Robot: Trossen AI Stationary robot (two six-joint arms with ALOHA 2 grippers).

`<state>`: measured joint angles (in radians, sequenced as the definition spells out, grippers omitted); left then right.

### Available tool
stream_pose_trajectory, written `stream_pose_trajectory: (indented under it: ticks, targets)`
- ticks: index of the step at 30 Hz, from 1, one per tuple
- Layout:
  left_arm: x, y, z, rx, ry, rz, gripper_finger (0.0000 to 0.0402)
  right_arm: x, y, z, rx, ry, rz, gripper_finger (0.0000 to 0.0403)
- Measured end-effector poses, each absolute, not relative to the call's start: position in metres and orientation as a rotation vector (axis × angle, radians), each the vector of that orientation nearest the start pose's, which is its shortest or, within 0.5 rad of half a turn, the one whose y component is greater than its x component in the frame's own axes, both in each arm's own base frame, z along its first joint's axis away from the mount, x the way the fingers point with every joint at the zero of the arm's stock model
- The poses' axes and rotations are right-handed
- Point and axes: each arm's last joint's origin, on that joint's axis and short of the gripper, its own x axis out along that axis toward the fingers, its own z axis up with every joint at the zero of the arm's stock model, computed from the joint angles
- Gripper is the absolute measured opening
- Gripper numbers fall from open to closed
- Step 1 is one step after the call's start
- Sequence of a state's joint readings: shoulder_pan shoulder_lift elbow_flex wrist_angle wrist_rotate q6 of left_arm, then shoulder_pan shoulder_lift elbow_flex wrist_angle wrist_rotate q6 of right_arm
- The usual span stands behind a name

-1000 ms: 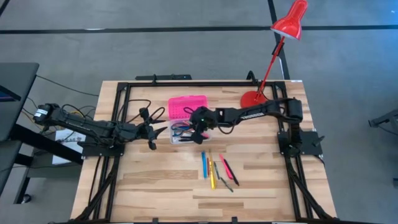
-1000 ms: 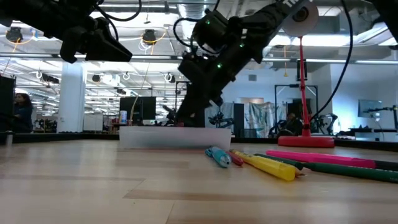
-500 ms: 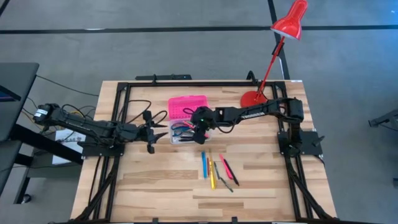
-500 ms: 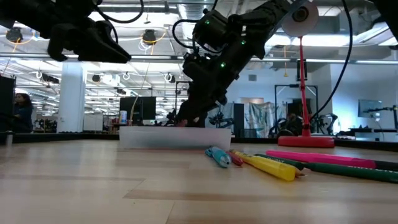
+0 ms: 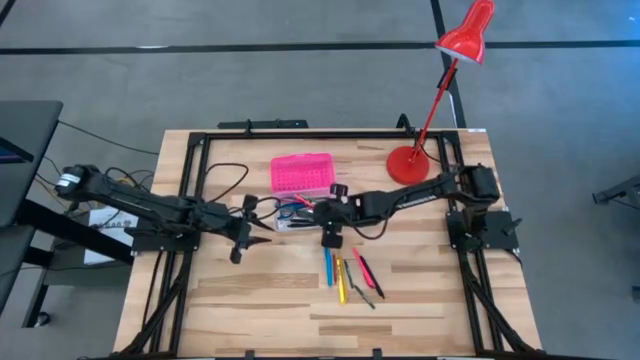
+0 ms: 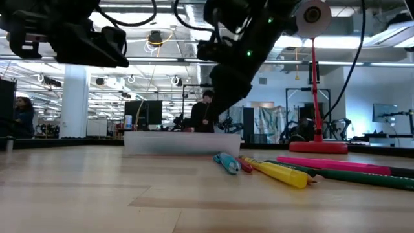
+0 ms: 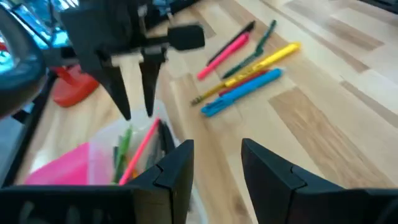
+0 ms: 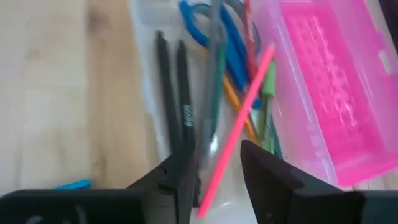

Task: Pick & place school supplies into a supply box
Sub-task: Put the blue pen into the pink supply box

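The supply box stands open: its pink lid lies far of the clear base. In the base are blue-handled scissors, two black pens, green and orange pens, and a pink pen lying slanted across them. On the wood near the box lie a blue pen, a yellow one, a pink one and a dark green one. My right gripper hangs open over the base's right end, empty. My left gripper is open left of the base, also empty.
A red lamp base stands at the far right, its stem slanting up to the shade. Black frame rails run around the table's edges. Bare wood lies toward the near edge. A person shows in the room behind.
My right gripper has stayed over the box's base, rising a little and moving toward the table's near edge. My left gripper has tipped and turned, moving down and toward the table's near edge, left of the base.
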<state>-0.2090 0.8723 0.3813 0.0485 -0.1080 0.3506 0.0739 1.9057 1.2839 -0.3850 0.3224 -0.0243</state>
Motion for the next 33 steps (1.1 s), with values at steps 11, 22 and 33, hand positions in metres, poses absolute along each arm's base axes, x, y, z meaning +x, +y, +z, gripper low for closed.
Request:
stream_pose_trajectory:
  ticks: [11, 22, 33]
  targets:
    - [0.210, -0.044, 0.180, 0.448, 0.390, -0.263, 0.0129, 0.376, 0.033, 0.190, -0.319, 1.000, -0.133, 0.0117]
    - [0.241, -0.054, 0.173, 0.472, 0.374, -0.330, 0.0129, 0.303, 0.056, 0.213, -0.312, 0.732, -0.049, 0.0117]
    - [0.311, -0.084, 0.153, 0.648, 0.435, -0.466, 0.0129, 0.223, 0.098, 0.214, -0.321, 0.353, 0.120, 0.0117]
